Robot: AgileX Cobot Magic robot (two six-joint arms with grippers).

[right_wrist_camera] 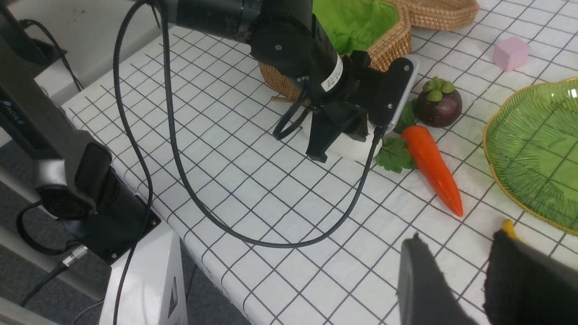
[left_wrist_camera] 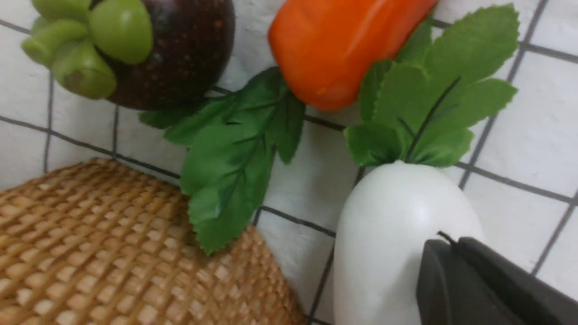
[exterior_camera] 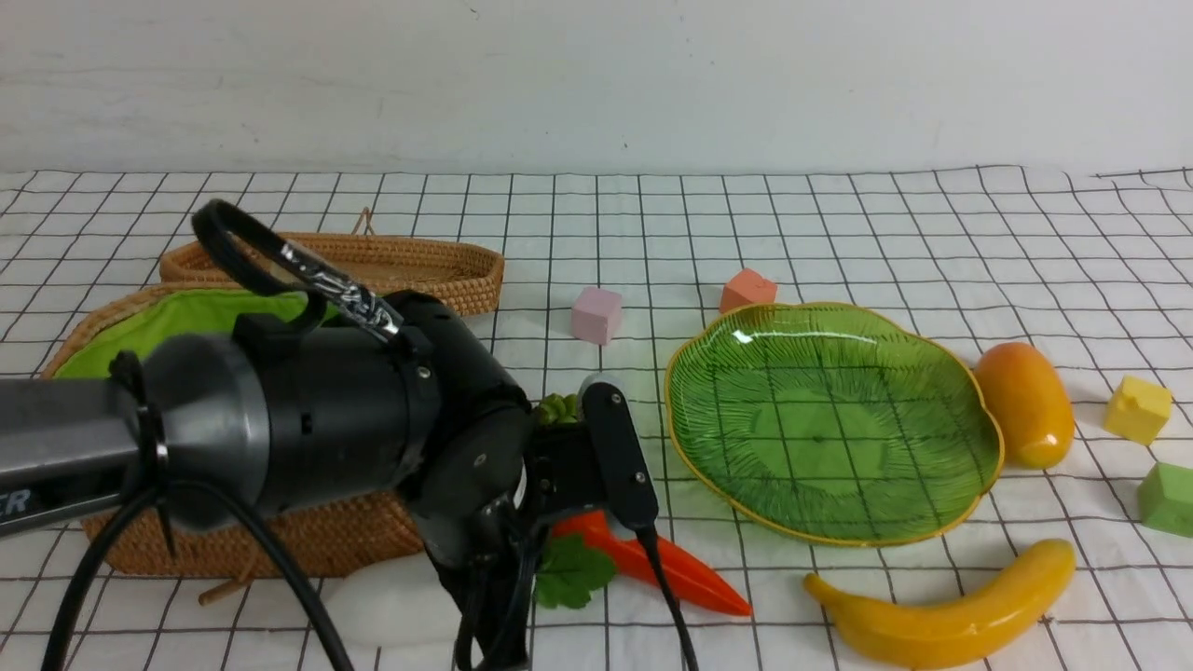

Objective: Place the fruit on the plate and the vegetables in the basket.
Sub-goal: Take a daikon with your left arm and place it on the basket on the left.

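Fingertips pressed together and empty, the robot's left gripper (left_wrist_camera: 451,246) hovers over the fat white toy radish (left_wrist_camera: 397,225) — whether they touch, one cannot tell — near the brown woven rattan basket (exterior_camera: 308,536). The right gripper (right_wrist_camera: 456,257) stands partly open, holding nothing.

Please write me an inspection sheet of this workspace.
Surface: white gridded cloth.
Fruit: banana, mango and mangosteen, all off the plate.
Plate: empty.
Vegetables: carrot and radish outside the basket; cabbage, nothing seen.
Basket: green-lined, interior partly hidden.
Clutter: pink, red, yellow and green cubes; woven lid.
Left tool: shut, at the radish.
Right tool: open.
Cables: black loop below the left arm.
Surroundings: white wall.
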